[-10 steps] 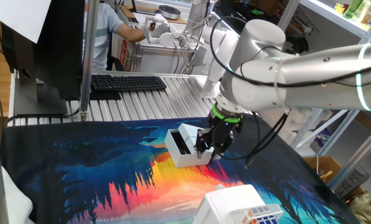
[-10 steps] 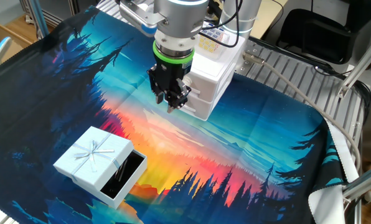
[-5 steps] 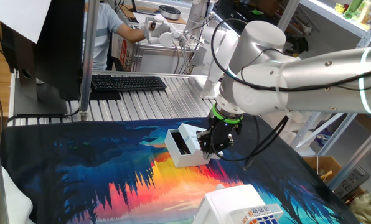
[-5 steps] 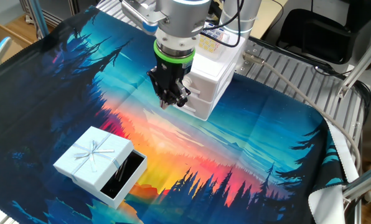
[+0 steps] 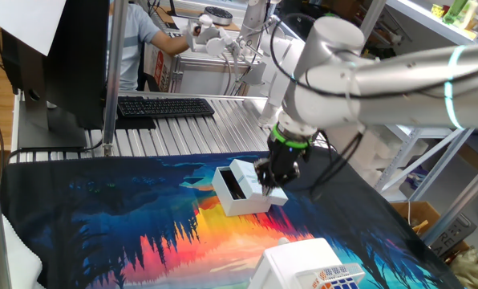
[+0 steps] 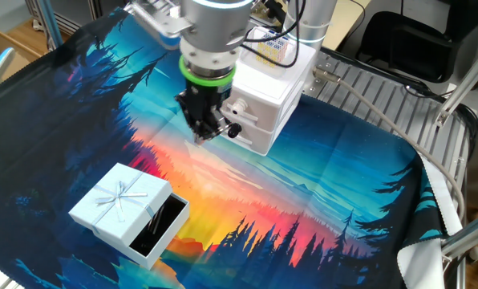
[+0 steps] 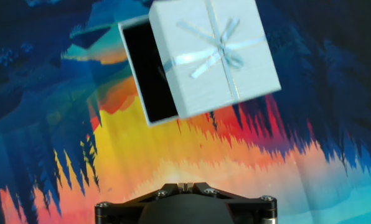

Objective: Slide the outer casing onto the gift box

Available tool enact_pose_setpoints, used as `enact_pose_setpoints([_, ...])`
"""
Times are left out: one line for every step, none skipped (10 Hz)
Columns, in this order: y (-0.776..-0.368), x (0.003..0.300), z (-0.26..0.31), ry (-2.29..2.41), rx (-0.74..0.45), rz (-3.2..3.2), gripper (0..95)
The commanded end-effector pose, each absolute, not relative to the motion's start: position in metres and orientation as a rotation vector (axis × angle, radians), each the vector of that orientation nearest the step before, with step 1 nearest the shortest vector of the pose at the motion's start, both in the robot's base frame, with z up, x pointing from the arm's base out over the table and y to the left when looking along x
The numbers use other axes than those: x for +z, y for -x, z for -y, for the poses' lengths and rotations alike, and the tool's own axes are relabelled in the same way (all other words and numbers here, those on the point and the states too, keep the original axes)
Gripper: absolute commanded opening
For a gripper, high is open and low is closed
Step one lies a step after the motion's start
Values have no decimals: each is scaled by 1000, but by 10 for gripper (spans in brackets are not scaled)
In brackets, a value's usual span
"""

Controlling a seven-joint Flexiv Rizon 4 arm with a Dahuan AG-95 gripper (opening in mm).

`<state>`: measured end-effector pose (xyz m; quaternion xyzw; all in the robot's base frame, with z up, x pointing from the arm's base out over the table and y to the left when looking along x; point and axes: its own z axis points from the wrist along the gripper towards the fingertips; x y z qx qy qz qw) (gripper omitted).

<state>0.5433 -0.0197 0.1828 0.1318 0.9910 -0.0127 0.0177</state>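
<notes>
The outer casing (image 7: pixel 213 56) is white with a pale-blue ribbon on top. It sits partly over the gift box, whose dark interior (image 7: pixel 149 71) is exposed at one end. Both lie on the painted cloth, seen in one fixed view (image 5: pixel 243 171) and in the other fixed view (image 6: pixel 119 197). My gripper (image 6: pixel 203 130) is shut and empty. It hangs above the cloth, apart from the casing, close to a larger white box. In one fixed view the gripper (image 5: pixel 269 178) overlaps the casing's right end. In the hand view its fingertips (image 7: pixel 184 185) touch each other.
A larger white box with a colourful cube picture (image 6: pixel 273 84) stands on the cloth beside the gripper and also shows in one fixed view (image 5: pixel 303 269). A keyboard (image 5: pixel 163 106) and a monitor stand lie behind the cloth. A person sits at the far back.
The gripper has moved a little sideways, away from the larger white box, and has closed. The casing and gift box have not moved.
</notes>
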Motion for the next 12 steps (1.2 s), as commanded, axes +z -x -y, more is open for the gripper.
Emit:
enact_pose_setpoints([-555, 181, 28, -409, -38, -3078, 0])
enact_pose_setpoints([-563, 179, 33, -409, -37, -3079, 0])
enact_pose_setpoints([-569, 178, 37, -406, -39, -3079, 0])
enact_pose_setpoints([-581, 175, 45, -402, -40, -3083, 0])
enact_pose_setpoints([-582, 176, 47, -397, -36, -3084, 0])
enact_pose_setpoints([-588, 179, 55, -400, 7, -3094, 0])
enact_pose_setpoints([-593, 178, 61, -401, 16, -3094, 0])
enact_pose_setpoints([-595, 178, 64, -403, 23, -3094, 0])
enact_pose_setpoints([-604, 177, 75, -394, 30, -3093, 0])
enact_pose_setpoints([-615, 178, 87, -325, 26, -3124, 0])
enact_pose_setpoints([-622, 178, 94, -287, 21, -3141, 0])
enact_pose_setpoints([-625, 176, 97, -263, 15, -3143, 0])
